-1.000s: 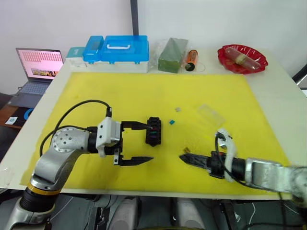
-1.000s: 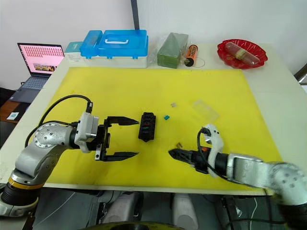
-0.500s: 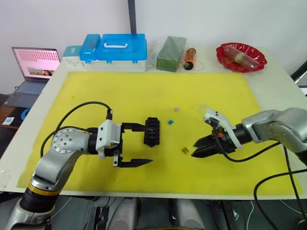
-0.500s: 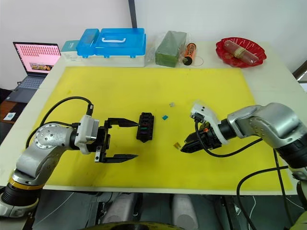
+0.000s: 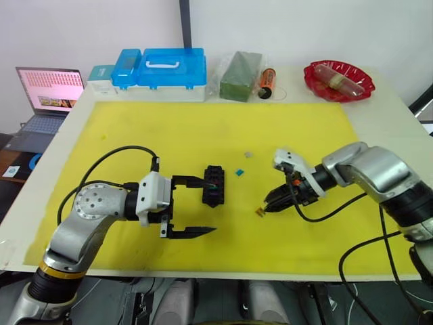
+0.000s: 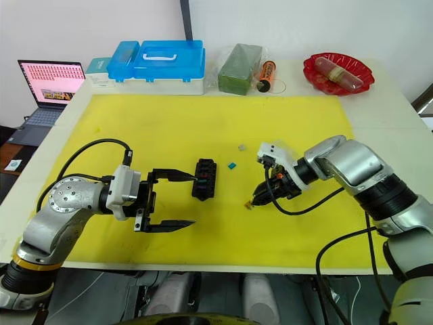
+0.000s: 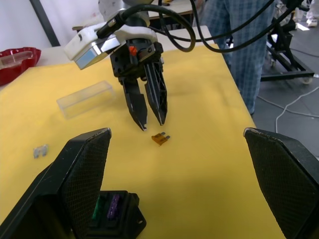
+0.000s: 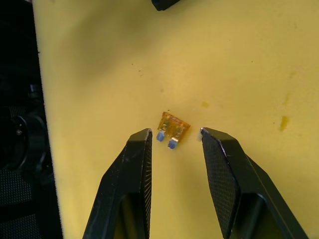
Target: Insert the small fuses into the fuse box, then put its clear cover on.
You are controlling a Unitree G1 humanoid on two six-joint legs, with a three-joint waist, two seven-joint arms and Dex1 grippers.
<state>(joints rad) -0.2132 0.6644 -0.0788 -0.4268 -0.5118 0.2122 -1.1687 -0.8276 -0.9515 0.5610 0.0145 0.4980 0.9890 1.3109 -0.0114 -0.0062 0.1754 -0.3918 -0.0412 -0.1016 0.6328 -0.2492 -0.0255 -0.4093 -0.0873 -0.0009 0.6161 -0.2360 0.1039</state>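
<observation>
Tan fuse (image 8: 173, 128) lies flat on the yellow mat (image 5: 203, 128), at 4 o'clock of the fuse box (image 5: 215, 186). My right gripper (image 8: 172, 134) hovers narrowly parted, empty, straddling it (prongs toward me). I'd descend squarely and pinch the body. Left gripper (image 5: 203, 205) gapes wide, empty.

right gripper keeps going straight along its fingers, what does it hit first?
Most likely the tan fuse on the yellow mat: it lies just beyond the open right gripper, roughly centred between its fingers. Height above the mat is unclear.
</observation>
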